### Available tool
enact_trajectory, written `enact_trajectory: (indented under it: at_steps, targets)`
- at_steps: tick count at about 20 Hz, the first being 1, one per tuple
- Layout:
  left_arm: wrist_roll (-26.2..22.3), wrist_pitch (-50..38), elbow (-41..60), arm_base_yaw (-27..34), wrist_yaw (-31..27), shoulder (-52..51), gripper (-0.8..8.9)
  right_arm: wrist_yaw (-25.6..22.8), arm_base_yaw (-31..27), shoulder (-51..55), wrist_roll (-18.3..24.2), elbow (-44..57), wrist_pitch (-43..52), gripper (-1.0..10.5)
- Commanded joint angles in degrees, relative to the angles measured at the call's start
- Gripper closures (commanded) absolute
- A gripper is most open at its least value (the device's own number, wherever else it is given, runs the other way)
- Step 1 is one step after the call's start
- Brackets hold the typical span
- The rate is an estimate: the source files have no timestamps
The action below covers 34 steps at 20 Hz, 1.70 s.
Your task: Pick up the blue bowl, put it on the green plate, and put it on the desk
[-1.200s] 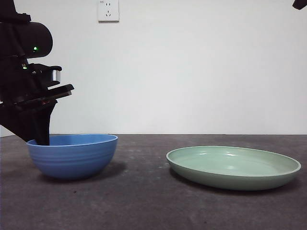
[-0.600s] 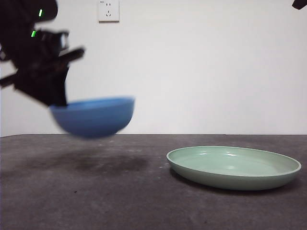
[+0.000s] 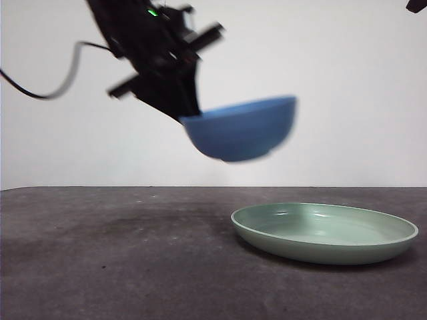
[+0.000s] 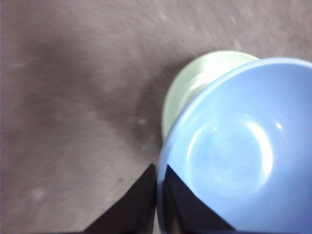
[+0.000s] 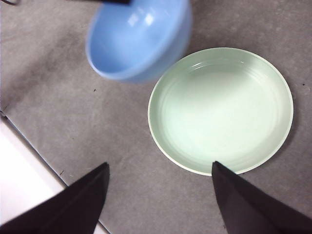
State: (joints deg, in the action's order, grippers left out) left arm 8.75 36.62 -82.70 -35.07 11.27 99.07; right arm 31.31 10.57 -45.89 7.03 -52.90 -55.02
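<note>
My left gripper point(image 3: 189, 113) is shut on the rim of the blue bowl point(image 3: 241, 128) and holds it tilted in the air, well above the desk point(image 3: 120, 253). In the left wrist view the jaws point(image 4: 158, 187) pinch the rim, one inside and one outside the bowl point(image 4: 234, 151). The green plate point(image 3: 325, 232) lies on the desk, below and to the right of the bowl; it also shows in the left wrist view point(image 4: 195, 83) and the right wrist view point(image 5: 222, 109). My right gripper point(image 5: 158, 195) is open and empty, high above the plate, with the bowl point(image 5: 139, 36) in its view.
A white wall stands behind the desk. The right arm shows only as a black tip point(image 3: 417, 5) at the top right corner. A black cable point(image 3: 47, 83) trails from the left arm. A pale table edge point(image 5: 24, 170) shows in the right wrist view.
My left gripper has lifted the blue bowl off the desk and carried it up and to the right, toward the green plate. The plate has not moved.
</note>
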Motion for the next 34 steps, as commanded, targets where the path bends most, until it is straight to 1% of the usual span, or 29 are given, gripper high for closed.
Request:
enact_trajectory:
  at_steps: [1,4,6,10,14,23,24,26,27,31,34]
  targets:
    - [1.3,-1.1,-4.2,-2.3,0.1,4.9,7.98,0.0,0.3,-0.4,-0.6,-1.1,0.4,6.1]
    - [1.4,-0.9,-8.9,-4.4,0.0,11.6,7.98,0.0,0.3,-0.4,-0.6,-1.1,0.4,6.1]
    - [1.4,-0.5,-11.2,-5.6,-1.5,15.5,7.98,-0.1,0.3,-0.4,-0.6,-1.1,0.6,6.1]
    - [1.4,-1.1,-13.6,-7.4,-2.6,20.3,7.98,-0.1,0.3,-0.4,-0.6,-1.1,0.8,6.1]
    - [1.2,-1.7,-13.6,-8.0,-4.3,21.5,7.98,-0.1,0.3,-0.4,-0.6,-1.1,0.9,6.1]
    - [0.9,-1.9,-13.6,-8.5,-4.2,21.5,7.74,-0.1,0.3,-0.4,-0.6,-1.1,1.0,6.1]
    - [0.9,-2.0,-13.6,-8.5,-4.2,21.5,7.52,-0.1,0.3,-0.4,-0.6,-1.1,1.0,6.1]
    - [0.9,-1.9,-13.6,-8.5,-4.2,21.5,6.42,-0.1,0.3,-0.4,-0.6,-1.1,1.0,6.1]
    - [0.9,-1.9,-13.6,-8.5,-4.2,21.5,6.04,-0.1,0.3,-0.4,-0.6,-1.1,1.0,6.1]
    - [1.0,-1.7,-13.6,-8.5,-4.2,21.2,5.95,-0.1,0.3,-0.4,-0.6,-1.1,1.0,6.1]
    - [0.9,-1.6,-13.6,-8.3,-4.2,19.2,5.95,-0.1,0.3,-0.4,-0.6,-1.1,1.0,6.1]
